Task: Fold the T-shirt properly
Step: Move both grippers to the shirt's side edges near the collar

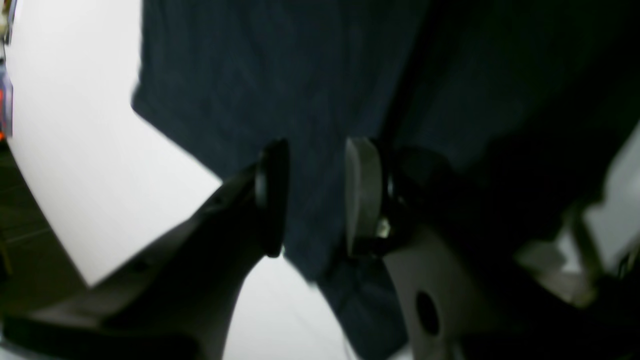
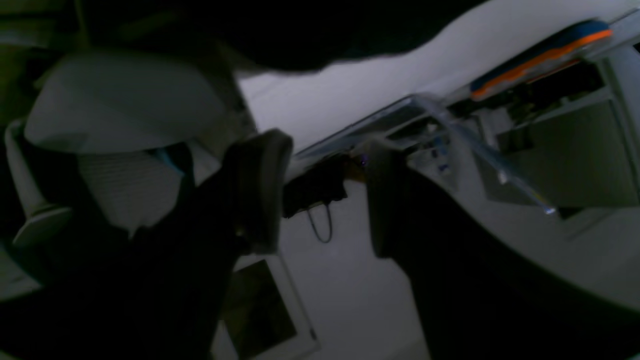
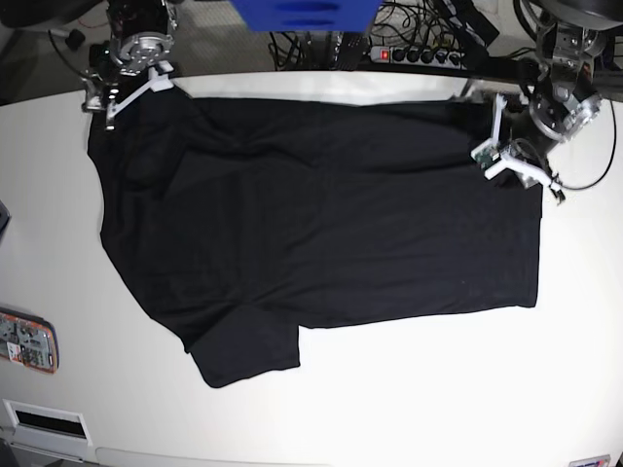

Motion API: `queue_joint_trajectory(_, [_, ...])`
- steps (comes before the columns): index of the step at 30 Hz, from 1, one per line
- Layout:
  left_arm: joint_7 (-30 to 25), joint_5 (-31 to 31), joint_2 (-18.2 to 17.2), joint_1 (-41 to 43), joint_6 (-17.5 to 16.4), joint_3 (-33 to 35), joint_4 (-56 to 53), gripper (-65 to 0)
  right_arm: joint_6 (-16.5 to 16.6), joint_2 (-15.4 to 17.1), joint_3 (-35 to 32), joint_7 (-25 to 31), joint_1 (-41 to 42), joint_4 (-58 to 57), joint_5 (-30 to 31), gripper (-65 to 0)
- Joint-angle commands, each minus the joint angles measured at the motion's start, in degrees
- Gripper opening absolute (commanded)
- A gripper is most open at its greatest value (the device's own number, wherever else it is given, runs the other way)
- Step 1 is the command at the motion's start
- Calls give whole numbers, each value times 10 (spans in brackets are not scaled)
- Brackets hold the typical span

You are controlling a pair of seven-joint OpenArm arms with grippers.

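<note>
Left wrist view
Left gripper (image 1: 315, 197): jaws parted, the two pads held in the air above dark cloth lying flat on the table.
T-shirt (image 1: 280, 90): fills the frame above and between the pads; a part of it shows through the gap and below the fingertips.
Tabletop (image 1: 85, 150): white, showing to the left of the gripper and below the cloth.

Right wrist view
Right gripper (image 2: 320, 192): jaws apart, with open space between the pads and only distant room clutter visible through the gap.
T-shirt (image 2: 310, 30): a dark mass above the gripper, along the top of the frame; no cloth lies between the pads.
Frame quality: dim and smeared, with fine detail lost.

Base view
T-shirt (image 3: 321, 214): spread flat and wide across the white tabletop (image 3: 438, 389), one short sleeve jutting toward the near edge.
Right gripper (image 3: 127, 92): at the shirt's far corner on this view's left, right at the cloth edge; its opening cannot be read from here.
Left gripper (image 3: 498, 146): at the shirt's far corner on this view's right, over the cloth edge.
Power strip (image 3: 419, 53): beyond the far edge, between the two arms.
Small printed card (image 3: 27, 341): near the tabletop's edge, well apart from either gripper.
</note>
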Motion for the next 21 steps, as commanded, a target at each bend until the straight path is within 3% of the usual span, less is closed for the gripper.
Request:
queue_joint_trajectory(1, [-6, -8, -4, -4, 7, -5, 9, -480, -4, 6, 4, -12, 10, 9, -11, -397])
queue_joint_trajectory(7, [-4, -17, -2, -30, 7, -5, 8, -481, -5, 9, 3, -11, 58, 9, -11, -399])
queue_joint_trajectory(16, [-4, -21, -2, -39, 8, -8, 7, -481, -5, 66, -32, -10, 125, 7, -11, -397])
queue_joint_trajectory(21, [-1, -17, 36, -97, 8, -15, -21, -482, -5, 67, -92, -10, 220, 5, -11, -397])
